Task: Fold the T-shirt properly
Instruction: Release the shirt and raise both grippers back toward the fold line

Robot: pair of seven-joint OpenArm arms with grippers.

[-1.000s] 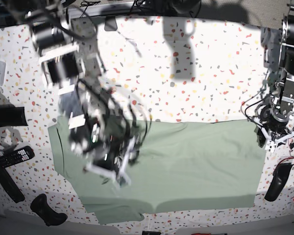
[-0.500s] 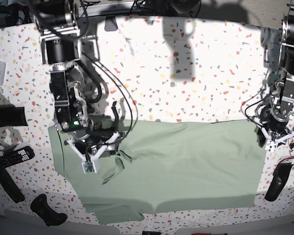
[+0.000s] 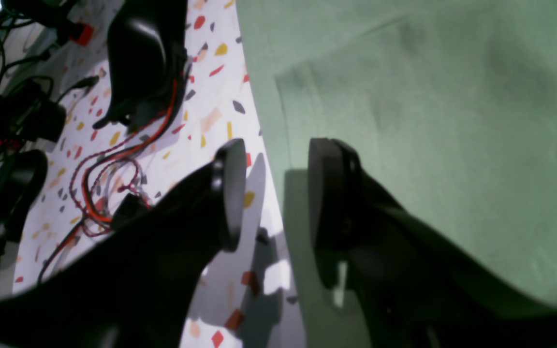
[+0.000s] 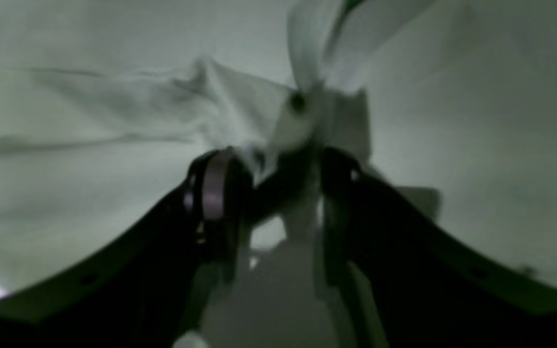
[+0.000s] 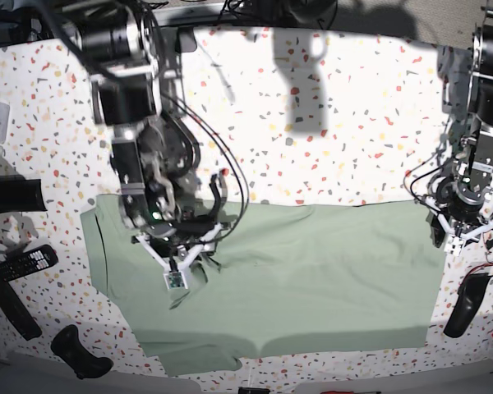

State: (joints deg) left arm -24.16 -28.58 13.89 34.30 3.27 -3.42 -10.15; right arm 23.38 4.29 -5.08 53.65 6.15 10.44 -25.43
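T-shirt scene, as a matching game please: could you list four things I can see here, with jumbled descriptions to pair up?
Things:
1. T-shirt
2. left pincer
3. right pincer
4. remote control

Descriptions:
A. open, straddling the cloth's edge
B. half open over a bunched fold of cloth
C. pale green, spread on the speckled table
D. black, lying beside the cloth

Pairs: 1-C, 2-A, 3-B, 4-D
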